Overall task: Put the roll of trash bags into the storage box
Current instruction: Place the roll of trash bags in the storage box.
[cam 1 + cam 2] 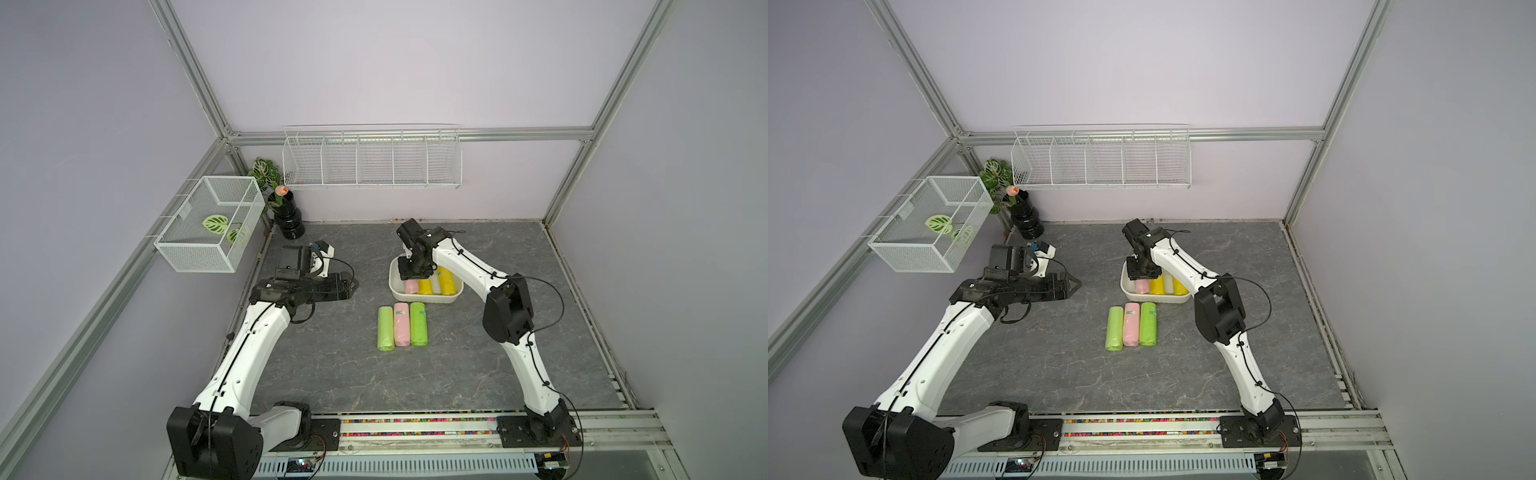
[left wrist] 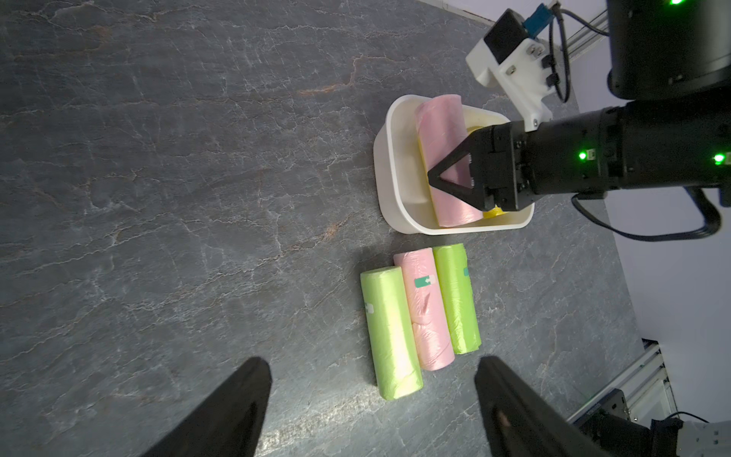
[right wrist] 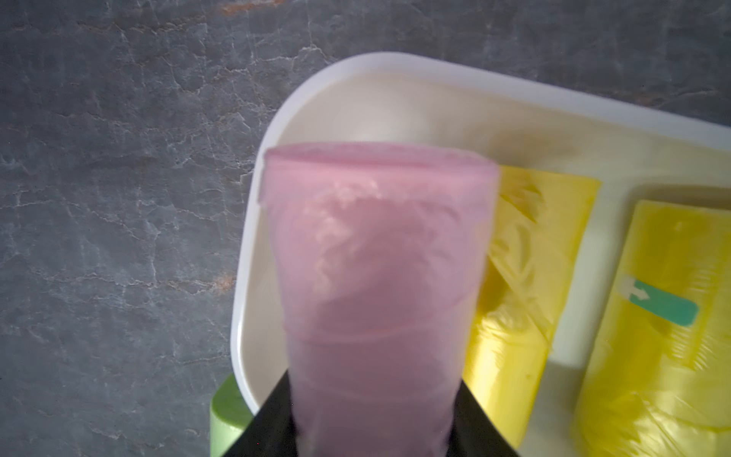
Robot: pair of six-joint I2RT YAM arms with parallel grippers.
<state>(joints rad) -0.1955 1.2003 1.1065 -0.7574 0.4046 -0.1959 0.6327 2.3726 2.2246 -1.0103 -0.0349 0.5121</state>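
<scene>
Here's the right gripper (image 2: 433,177) clamping onto a pink roll (image 3: 375,257), its black triangular fingers pinching the crinkly, translucent film near one end. It is holding the roll over the storage box (image 2: 389,186), at the end of the box with free space. The box is showing as a shallow, glossy white tub with rounded corners, a smooth rim and a creamy inside. The pink roll is lying parallel to the box's short wall, one end poking a little above the rim in the left wrist view. Whether it is touching the box floor, I cannot tell. Right beside it inside the box, two yellow rolls (image 3: 530,277) are lying parallel, their shiny film wrinkling. The one farther from the pink roll is wearing a teal sticker (image 3: 664,306) with a white arrow.

Just outside the box's long wall, on the robot-base side, three more cylinders are lying side by side and touching: a pale green roll (image 2: 389,336), a second pink roll (image 2: 425,312), dented and creased, and a brighter green roll (image 2: 457,296). All three are sitting on the matte grey tabletop (image 1: 332,365), veined like stone.

The left gripper (image 1: 1073,286) is hovering well apart from the box, off the short end where the pink roll is, fingers spread wide and gripping nothing
</scene>
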